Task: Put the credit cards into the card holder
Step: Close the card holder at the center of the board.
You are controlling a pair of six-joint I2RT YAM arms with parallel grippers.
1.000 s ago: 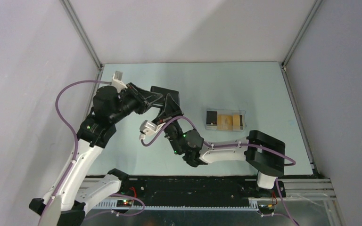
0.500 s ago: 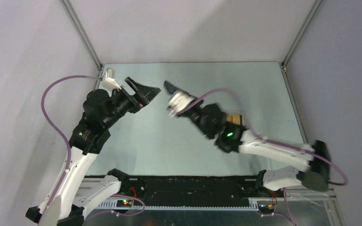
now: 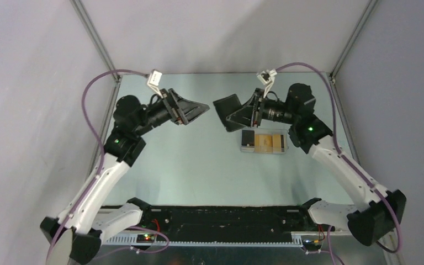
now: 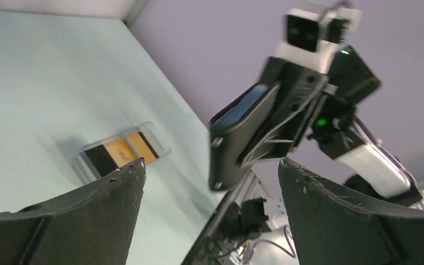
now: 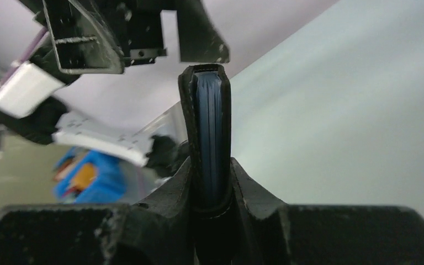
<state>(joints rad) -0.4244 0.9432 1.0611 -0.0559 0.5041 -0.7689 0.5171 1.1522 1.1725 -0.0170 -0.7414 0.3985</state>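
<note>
left gripper (image 3: 196, 113): jaws wide open, nothing between them. It is up off the table (image 3: 187, 165) and points right, toward the holder.
left fingers (image 4: 116, 187): both tips frame the left wrist view, far apart. The holder sits in the gap, further off.
right gripper (image 3: 242, 115): jaws clamped tight on the holder, raised over the far middle of the table and pointing left.
right fingers (image 5: 243, 182): one on each side of the holder's lower edge, pressed on its black covers.
holder (image 3: 227, 112): black and folded, held in the air by the right gripper alone. It is tilted, with its free end toward the left gripper. The two are close, but the top view shows a small gap. It is edge-on in the right wrist view.
holder details: blue lining (image 5: 208, 127) shows between the covers, and there is a small stud (image 4: 216, 142) on the outer face.
cards (image 3: 265, 142): orange-yellow with black stripes, side by side in the tray. None are in the holder or in either gripper.
dark card (image 3: 248, 138): at the tray's left end, just beside the yellow ones.
tray (image 3: 285, 146): pale and clear, flat on the table right of centre, just nearer than the right gripper. It is well apart from the left gripper.
card count: cannot tell, too small.
</note>
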